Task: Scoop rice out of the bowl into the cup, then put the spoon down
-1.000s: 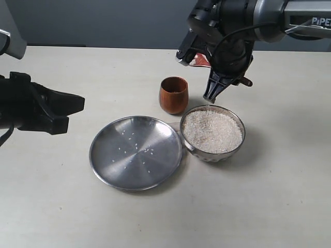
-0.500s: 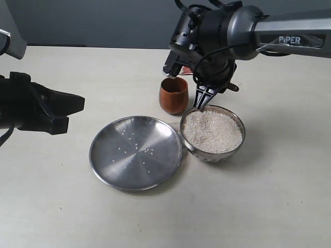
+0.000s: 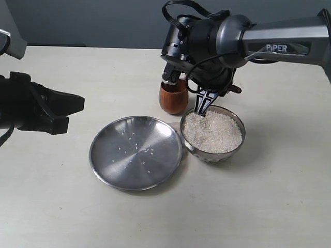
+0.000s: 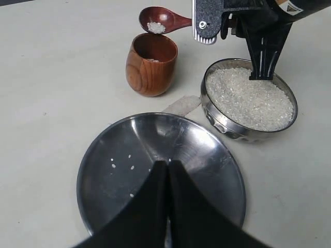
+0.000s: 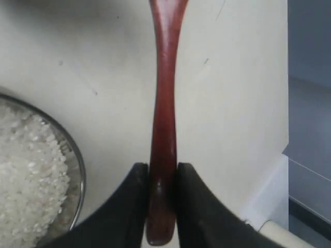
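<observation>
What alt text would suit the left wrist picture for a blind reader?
A wooden spoon carrying a few grains hovers at the rim of a wooden cup. Beside the cup sits a steel bowl full of rice, and nearer the camera a steel plate with stray grains, behind the left arm's closed jaws.

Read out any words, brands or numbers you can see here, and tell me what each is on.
"PIPER": white letters on the right arm, exterior view.
Sticker on that arm, at the left wrist view's edge: cut off, unreadable.
No text seen on the bowl, cup, spoon or plate.
</observation>
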Available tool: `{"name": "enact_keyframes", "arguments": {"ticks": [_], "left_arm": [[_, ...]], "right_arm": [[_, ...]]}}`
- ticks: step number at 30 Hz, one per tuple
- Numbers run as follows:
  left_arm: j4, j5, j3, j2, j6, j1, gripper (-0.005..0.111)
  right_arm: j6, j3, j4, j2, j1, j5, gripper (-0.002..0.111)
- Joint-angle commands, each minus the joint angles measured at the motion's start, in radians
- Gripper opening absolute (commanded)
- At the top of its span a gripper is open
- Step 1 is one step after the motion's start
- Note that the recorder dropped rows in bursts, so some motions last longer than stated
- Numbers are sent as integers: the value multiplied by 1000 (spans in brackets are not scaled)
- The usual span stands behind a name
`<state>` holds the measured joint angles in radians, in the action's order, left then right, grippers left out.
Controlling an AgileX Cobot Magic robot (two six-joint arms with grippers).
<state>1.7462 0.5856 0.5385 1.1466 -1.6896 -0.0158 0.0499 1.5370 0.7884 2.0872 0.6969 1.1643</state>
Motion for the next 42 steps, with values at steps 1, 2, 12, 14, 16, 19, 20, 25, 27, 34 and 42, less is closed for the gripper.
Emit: {"name": "enact_keyframes", "arguments": {"ticks": [1, 2, 12, 14, 16, 19, 20, 25, 27, 34, 42], "left_arm": [[-2, -8, 8, 4, 1, -7, 0], [-2, -8, 8, 4, 1, -7, 0], [-2, -10, 8, 4, 1, -7, 0], [-2, -10, 8, 4, 1, -7, 0], [-2, -10, 8, 4, 1, -7, 0], [-2, -10, 8, 4, 1, -7, 0], [-2, -10, 8, 4, 1, -7, 0], [-2, -10, 8, 4, 1, -7, 0], [-2, -10, 8, 4, 1, -7, 0], [-2, -10, 8, 4, 1, -7, 0], [-2, -10, 8, 4, 1, -7, 0]], "right_arm": [[7, 6, 16, -6, 4, 31, -1], [7, 6, 16, -6, 4, 34, -1], [8, 4, 57, -4, 49, 42, -1], [11, 4, 62, -1, 53, 55, -1], [11, 4, 64, 3, 53, 57, -1], [11, 4, 72, 3, 53, 57, -1], [12, 4, 77, 3, 53, 57, -1], [13, 4, 77, 3, 57, 57, -1], [13, 4, 90, 3, 62, 57, -1], [51, 4, 123, 14, 74, 57, -1], [85, 4, 150, 38, 92, 57, -1]]}}
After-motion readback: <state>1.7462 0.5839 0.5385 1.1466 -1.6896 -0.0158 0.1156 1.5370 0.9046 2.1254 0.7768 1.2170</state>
